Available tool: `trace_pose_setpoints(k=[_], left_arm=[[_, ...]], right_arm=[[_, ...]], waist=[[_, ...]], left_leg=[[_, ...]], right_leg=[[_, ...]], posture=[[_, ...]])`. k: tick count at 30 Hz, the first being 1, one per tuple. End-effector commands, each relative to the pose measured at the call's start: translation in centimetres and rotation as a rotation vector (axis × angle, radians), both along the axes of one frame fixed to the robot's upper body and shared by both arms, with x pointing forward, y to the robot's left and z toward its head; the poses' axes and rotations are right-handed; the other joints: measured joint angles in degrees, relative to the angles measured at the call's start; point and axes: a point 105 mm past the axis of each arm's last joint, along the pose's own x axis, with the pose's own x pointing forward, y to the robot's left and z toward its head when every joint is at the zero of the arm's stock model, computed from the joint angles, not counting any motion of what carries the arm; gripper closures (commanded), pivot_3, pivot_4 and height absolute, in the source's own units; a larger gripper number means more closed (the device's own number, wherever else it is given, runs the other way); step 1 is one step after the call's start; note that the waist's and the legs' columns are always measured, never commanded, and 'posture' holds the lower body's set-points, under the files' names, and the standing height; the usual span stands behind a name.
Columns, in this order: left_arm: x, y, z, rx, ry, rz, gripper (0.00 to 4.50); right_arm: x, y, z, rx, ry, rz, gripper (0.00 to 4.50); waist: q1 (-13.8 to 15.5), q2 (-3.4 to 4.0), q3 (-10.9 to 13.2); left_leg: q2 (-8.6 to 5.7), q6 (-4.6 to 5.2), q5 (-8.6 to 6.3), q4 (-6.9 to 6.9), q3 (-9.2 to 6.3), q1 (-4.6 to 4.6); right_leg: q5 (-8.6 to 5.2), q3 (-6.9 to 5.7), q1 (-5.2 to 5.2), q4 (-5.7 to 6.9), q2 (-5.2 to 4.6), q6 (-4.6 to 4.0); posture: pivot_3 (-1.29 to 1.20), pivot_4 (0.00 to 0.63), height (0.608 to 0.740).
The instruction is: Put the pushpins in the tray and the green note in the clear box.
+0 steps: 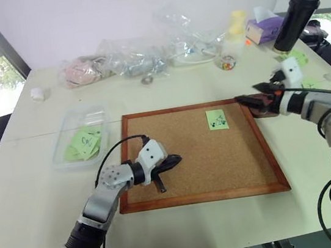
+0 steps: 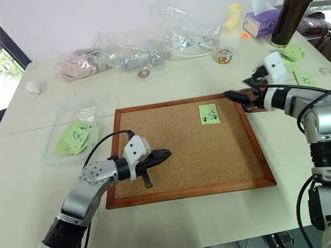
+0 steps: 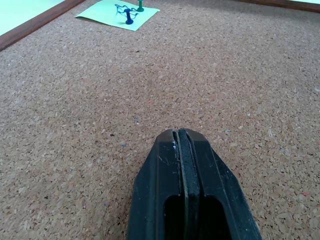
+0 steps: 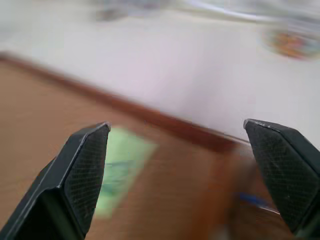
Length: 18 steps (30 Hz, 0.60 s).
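The green note (image 1: 216,119) lies on the cork board (image 1: 191,176) near its far right corner. It is held down by a blue pushpin (image 3: 129,20) and a green one (image 3: 140,6). My left gripper (image 1: 175,159) is shut and empty, low over the board's near left part and pointing toward the note. My right gripper (image 1: 246,94) is open with nothing between its fingers. It hovers at the board's right edge, just above the dark brown tray (image 1: 268,111), which it mostly hides. The clear box (image 1: 81,136) stands left of the board with green notes in it.
Clear plastic bags (image 1: 137,57) lie along the far side of the table. A black tumbler (image 1: 296,19), a purple tissue box (image 1: 263,27) and a small jar (image 1: 227,61) stand at the back right. More green notes (image 1: 295,59) lie beyond the right gripper.
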Motion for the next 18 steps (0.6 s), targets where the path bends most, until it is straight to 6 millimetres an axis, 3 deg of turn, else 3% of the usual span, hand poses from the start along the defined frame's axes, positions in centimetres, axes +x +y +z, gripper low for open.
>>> trace_pose_setpoints(k=[1, 4, 5, 7, 10, 18], left_arm=[[-0.1, 0.7, -1.4, 0.043, 0.048, 0.021, 4.50], [-0.1, 0.7, -1.4, 0.043, 0.047, 0.019, 4.50], [-0.1, 0.7, -1.4, 0.044, 0.047, 0.017, 4.50], [-0.2, 0.7, -1.4, 0.045, 0.047, 0.016, 4.50], [-0.2, 0.7, -1.4, 0.046, 0.047, 0.015, 4.50], [-0.2, 0.7, -1.4, 0.045, 0.047, 0.017, 4.50]], right_arm=[[-1.7, 2.4, -0.4, -0.037, -0.007, 0.103, 0.08], [-2.1, 2.8, -1.9, -0.047, 0.018, 0.108, 0.08], [-2.1, 2.7, -2.3, -0.048, 0.023, 0.101, 0.31], [-2.1, 2.5, -2.9, -0.055, 0.032, 0.086, 0.92], [-2.0, 2.4, -3.3, -0.070, 0.033, 0.081, 2.45], [-0.4, 2.2, -5.0, -0.086, 0.036, 0.052, 2.45]], waist=[[0.02, 0.00, 0.00], [0.02, 0.00, 0.00], [0.03, 0.00, 0.00], [0.02, 0.00, 0.00], [0.02, 0.00, 0.00], [-0.03, 0.00, 0.00]], left_leg=[[0.00, 0.00, 0.00, 0.00, 0.00, 0.00], [-0.01, 0.00, 0.00, 0.00, 0.00, 0.00], [-0.01, 0.00, 0.00, 0.00, 0.01, 0.00], [-0.01, 0.00, 0.00, 0.00, 0.01, 0.00], [-0.01, 0.00, 0.00, 0.00, 0.01, 0.01], [-0.01, 0.00, 0.00, 0.00, 0.01, 0.01]], right_leg=[[0.00, 0.00, 0.00, 0.00, 0.00, 0.00], [0.00, 0.00, -0.01, 0.00, 0.00, 0.00], [0.00, 0.00, -0.01, 0.00, 0.00, 0.00], [0.00, 0.00, -0.01, 0.00, 0.01, 0.00], [0.00, 0.00, -0.01, 0.00, 0.01, 0.00], [0.00, 0.00, 0.00, 0.00, 0.02, 0.00]], posture=[[0.00, 0.150, 0.740], [0.00, 0.150, 0.740], [0.00, 0.150, 0.740], [0.00, 0.150, 0.740], [0.00, 0.150, 0.740], [0.00, 0.150, 0.740]])
